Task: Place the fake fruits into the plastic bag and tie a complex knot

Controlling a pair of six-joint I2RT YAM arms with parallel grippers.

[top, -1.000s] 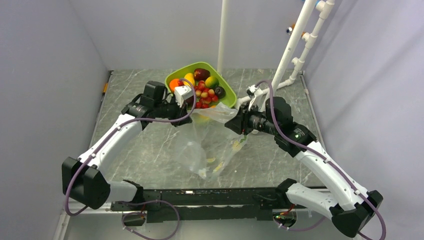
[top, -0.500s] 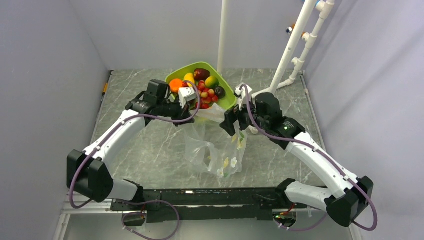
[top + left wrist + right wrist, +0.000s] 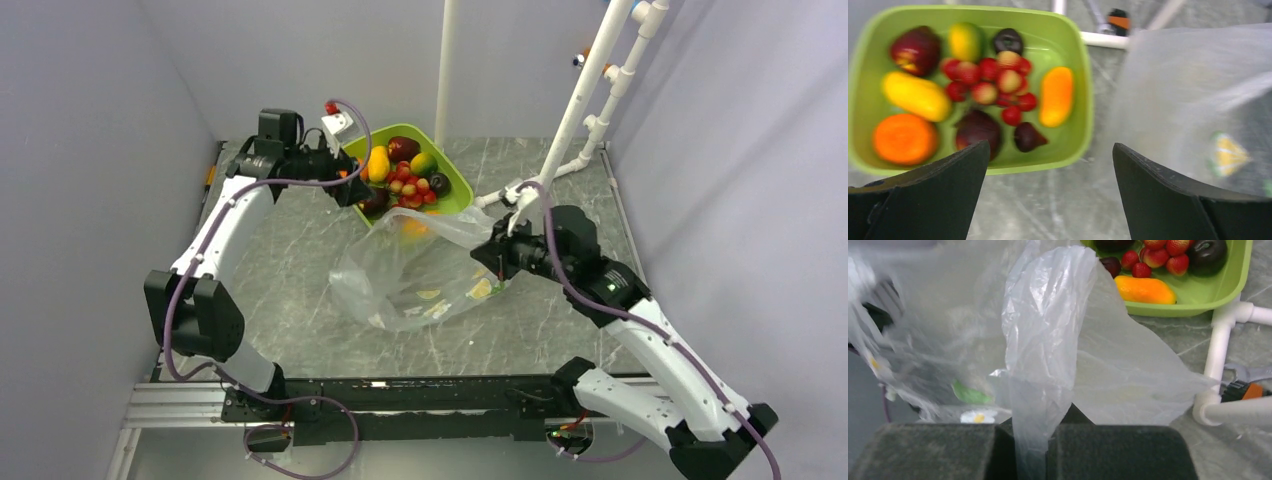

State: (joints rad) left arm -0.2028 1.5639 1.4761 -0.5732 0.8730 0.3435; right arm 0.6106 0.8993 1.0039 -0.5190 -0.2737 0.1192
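Left gripper (image 3: 1050, 147), jaws spread wide and holding nothing, hangs above the edge of the lime green tray (image 3: 1087, 100), in which the fake fruits (image 3: 983, 90) lie: an orange, yellow and orange oblongs, dark maroon pieces and a cluster of red berries. The plastic bag (image 3: 410, 280), clear and crinkled, hangs in the air over the marble table (image 3: 280, 290) just in front of the tray. Right gripper (image 3: 1033, 450), jaws pressed together, pinches a gathered fold of the bag and holds it raised; a white pipe frame (image 3: 585, 100) stands behind.
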